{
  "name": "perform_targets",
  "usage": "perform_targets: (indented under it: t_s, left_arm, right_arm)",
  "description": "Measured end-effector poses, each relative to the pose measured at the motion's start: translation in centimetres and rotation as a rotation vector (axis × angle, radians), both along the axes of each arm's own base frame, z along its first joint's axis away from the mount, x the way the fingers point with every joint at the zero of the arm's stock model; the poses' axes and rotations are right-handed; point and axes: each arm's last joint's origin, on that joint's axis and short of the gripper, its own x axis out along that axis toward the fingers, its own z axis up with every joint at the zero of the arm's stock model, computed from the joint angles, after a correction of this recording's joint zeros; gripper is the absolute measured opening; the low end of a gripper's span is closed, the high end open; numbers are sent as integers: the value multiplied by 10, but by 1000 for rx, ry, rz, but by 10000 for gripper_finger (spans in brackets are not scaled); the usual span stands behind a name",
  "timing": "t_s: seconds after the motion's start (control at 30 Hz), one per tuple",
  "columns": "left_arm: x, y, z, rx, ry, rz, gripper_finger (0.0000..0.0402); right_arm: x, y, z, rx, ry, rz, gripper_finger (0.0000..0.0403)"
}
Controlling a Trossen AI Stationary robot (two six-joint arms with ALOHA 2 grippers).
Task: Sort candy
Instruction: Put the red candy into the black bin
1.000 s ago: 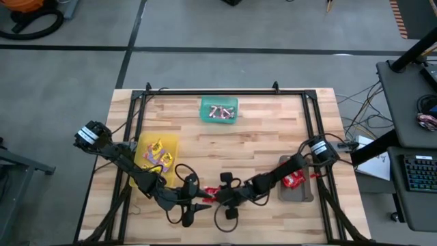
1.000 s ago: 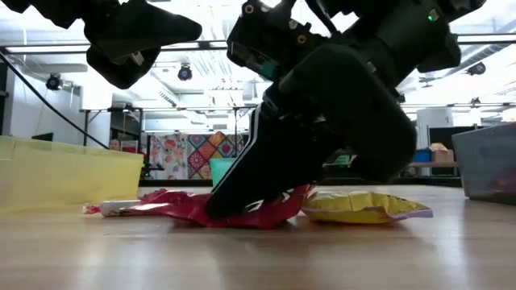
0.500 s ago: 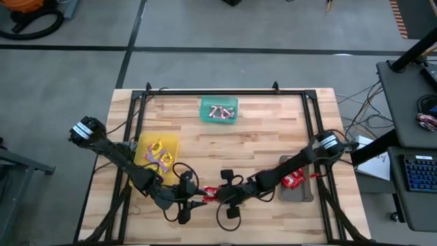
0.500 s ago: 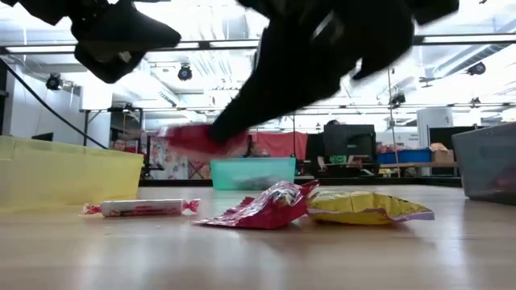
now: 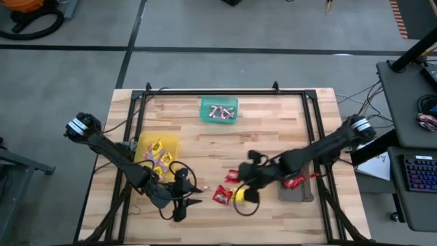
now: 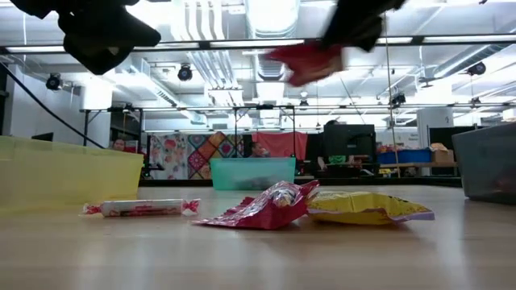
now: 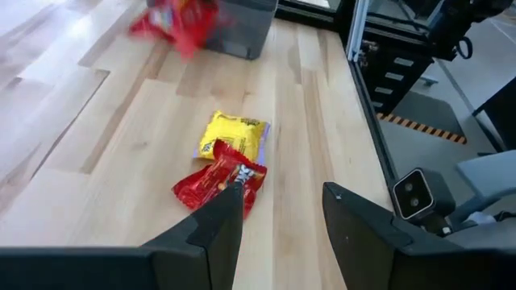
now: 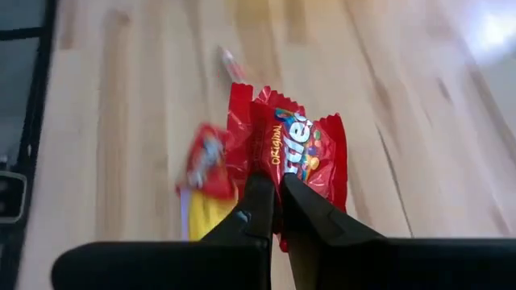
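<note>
Overhead, the right claw (image 5: 235, 179) was clamped on a red packet (image 8: 294, 157) (lifted clear of the bench (image 5: 266, 130)), above another red packet (image 5: 222, 195) touching a yellow packet (image 5: 238, 195). Nearby, the left claw (image 5: 196, 196) hung well above the bench with fingers apart, holding nothing.

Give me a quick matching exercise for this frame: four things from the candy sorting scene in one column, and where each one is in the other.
Things:
1. red packet
2. yellow packet
3. pink rolls
4. left gripper

Places or states:
A. lying on the table beside another red packet
B. inside the green tray
C. pinched in the right gripper's fingers, off the table
D. open, holding nothing

Pairs: 1-C, 2-A, 3-B, 4-D
</note>
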Motion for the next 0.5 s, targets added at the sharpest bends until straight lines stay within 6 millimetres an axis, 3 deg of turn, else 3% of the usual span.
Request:
perform_targets:
  t_s: [0.3, 0.5]
  left_arm:
    - [2, -1, -6, -16, 17, 19, 155]
    - [2, -1, -6, -8, 6, 39, 155]
  right_arm:
    - [-85, -27, 33, 97, 313, -378, 12]
    - [-133, -36, 25, 67, 539, -676, 12]
